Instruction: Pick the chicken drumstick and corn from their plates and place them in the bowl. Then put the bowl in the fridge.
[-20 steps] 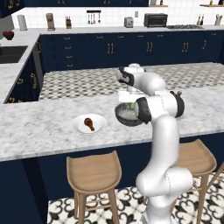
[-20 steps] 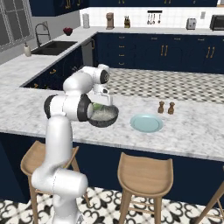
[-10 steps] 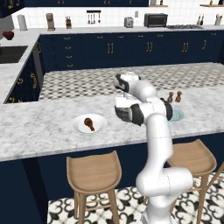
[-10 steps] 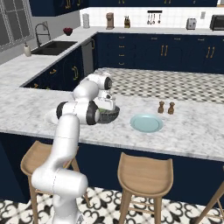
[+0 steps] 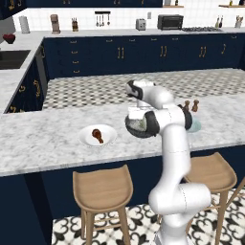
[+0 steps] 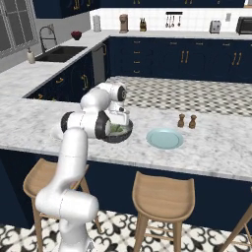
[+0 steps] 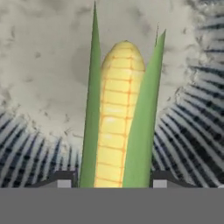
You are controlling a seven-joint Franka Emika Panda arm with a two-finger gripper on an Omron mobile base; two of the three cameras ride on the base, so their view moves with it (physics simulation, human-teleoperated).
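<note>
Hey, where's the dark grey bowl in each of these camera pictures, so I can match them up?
Left base view: the bowl sits mid-frame on the counter, partly behind the arm, right of the white plate.
Right base view: the bowl is left of centre, left of the pale blue plate.
Hand view: the bowl's ribbed inside lies behind the corn.
Shared landmark: the shakers.

We see our white arm (image 5: 173, 143) bent over the marble surface (image 5: 43, 139), its wrist down at the dark bowl (image 5: 137, 127). Left of the bowl, apart from it, the chicken drumstick (image 5: 97, 136) lies on the white plate (image 5: 109, 136).
</note>
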